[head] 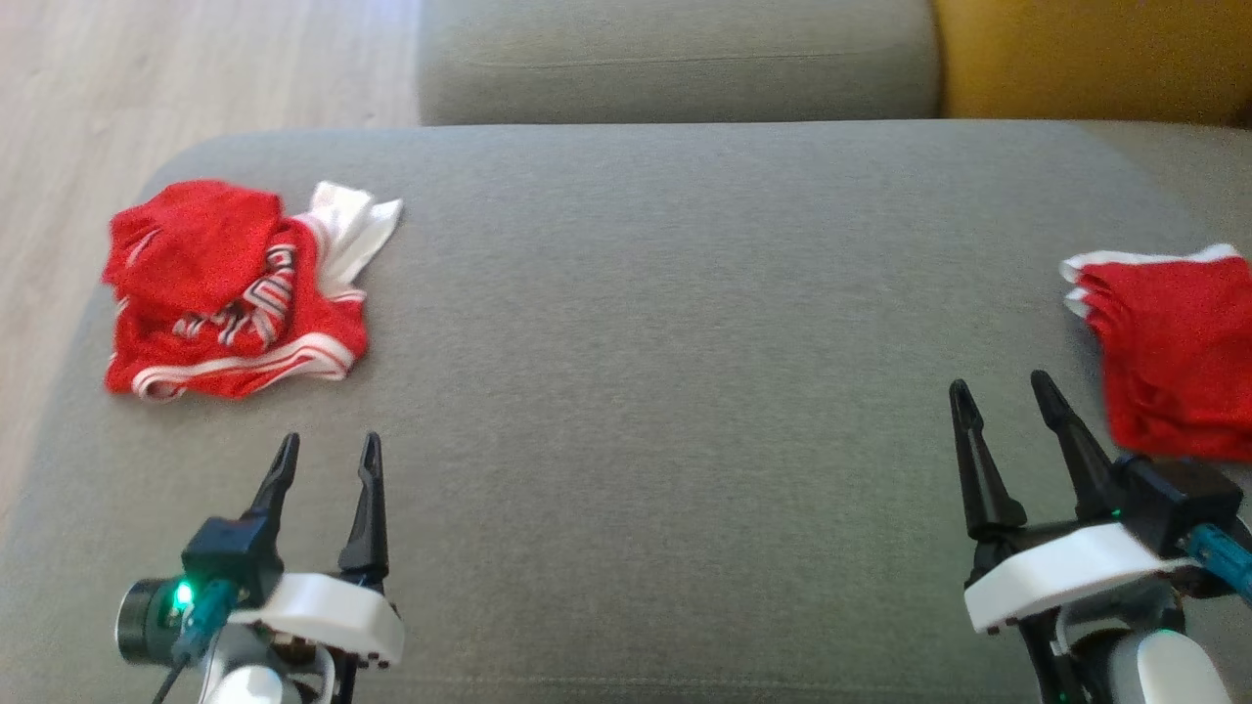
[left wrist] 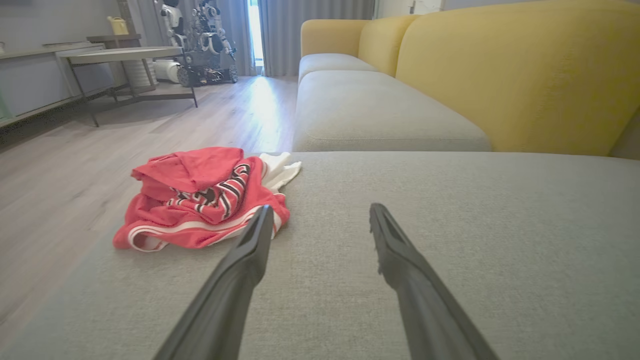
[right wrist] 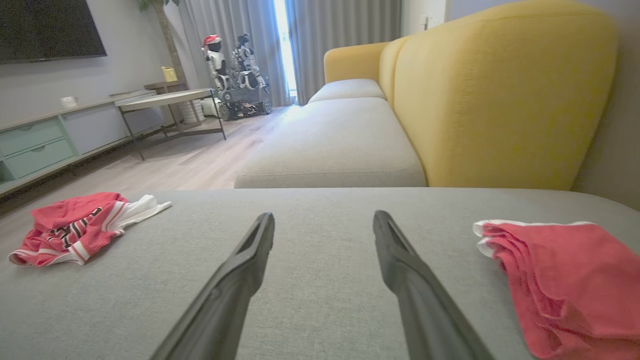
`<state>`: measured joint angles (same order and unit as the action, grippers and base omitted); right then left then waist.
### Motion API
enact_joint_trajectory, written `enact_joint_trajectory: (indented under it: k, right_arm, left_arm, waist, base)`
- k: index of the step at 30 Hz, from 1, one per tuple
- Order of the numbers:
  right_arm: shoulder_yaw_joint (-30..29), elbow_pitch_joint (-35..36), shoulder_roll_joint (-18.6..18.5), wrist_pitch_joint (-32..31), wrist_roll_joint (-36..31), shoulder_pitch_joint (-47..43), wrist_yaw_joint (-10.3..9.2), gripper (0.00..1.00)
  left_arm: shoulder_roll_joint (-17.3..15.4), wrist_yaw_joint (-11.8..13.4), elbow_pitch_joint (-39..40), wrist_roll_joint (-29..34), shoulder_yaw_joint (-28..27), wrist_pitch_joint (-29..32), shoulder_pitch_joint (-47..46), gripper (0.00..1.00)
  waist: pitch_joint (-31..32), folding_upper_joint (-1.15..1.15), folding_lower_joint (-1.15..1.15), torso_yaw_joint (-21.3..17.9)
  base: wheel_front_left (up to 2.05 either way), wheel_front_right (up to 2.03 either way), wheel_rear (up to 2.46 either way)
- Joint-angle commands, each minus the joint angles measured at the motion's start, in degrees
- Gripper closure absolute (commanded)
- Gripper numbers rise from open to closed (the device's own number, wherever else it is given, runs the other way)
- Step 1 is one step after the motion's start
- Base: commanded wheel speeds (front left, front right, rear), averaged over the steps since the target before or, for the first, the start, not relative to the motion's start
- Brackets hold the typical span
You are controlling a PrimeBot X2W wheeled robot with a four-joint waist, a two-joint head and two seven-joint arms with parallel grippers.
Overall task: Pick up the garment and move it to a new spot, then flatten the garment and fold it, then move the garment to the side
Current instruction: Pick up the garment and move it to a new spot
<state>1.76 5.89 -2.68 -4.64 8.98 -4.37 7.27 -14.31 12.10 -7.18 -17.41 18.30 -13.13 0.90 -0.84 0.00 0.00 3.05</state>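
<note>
Readable text: none.
Crumpled red garment [head: 230,293] bears black-and-white markings [left wrist: 216,192], possibly letters, bunched in the folds and too creased to read.

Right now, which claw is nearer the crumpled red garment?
Left. The left claw sits just short of the crumpled red garment, not touching; the right claw is across the cushion, beside the folded red garment.

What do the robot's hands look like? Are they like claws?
A bit! The left gripper and right gripper look alike: two long black fingers tapering to pointy tips, rising from a rounded white shell. A black box beside it carries a green light and a teal cable.
</note>
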Motion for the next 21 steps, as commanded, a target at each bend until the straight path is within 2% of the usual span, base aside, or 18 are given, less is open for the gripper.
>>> enact_joint_trajectory:
  k: [1, 14, 21]
  right_arm:
    - [1.46, 2.65, -0.2, -0.19, -0.3, 1.56, 0.22, 0.0]
    - [3.16, 3.82, -0.2, -0.53, -0.46, 1.99, 0.22, 0.0]
    - [4.22, 3.41, -0.2, -0.66, -1.2, 2.25, 0.22, 0.0]
  left_arm:
    - [-1.08, 0.11, 1.58, -0.55, -1.91, -0.27, -3.57, 0.0]
    - [-1.11, 0.18, 0.82, -0.73, -2.0, -0.85, -5.25, 0.0]
    - [-1.12, 0.38, 0.55, -1.07, -2.14, -1.07, -4.93, 0.0]
  waist:
    - [-0.36, 0.0, 0.0, 2.26]
    - [-0.15, 0.0, 0.0, 16.22]
    - [0.12, 0.0, 0.0, 20.64]
  base:
    - [0.0, 0.0, 0.0]
    - [0.0, 0.0, 0.0]
    - [0.0, 0.0, 0.0]
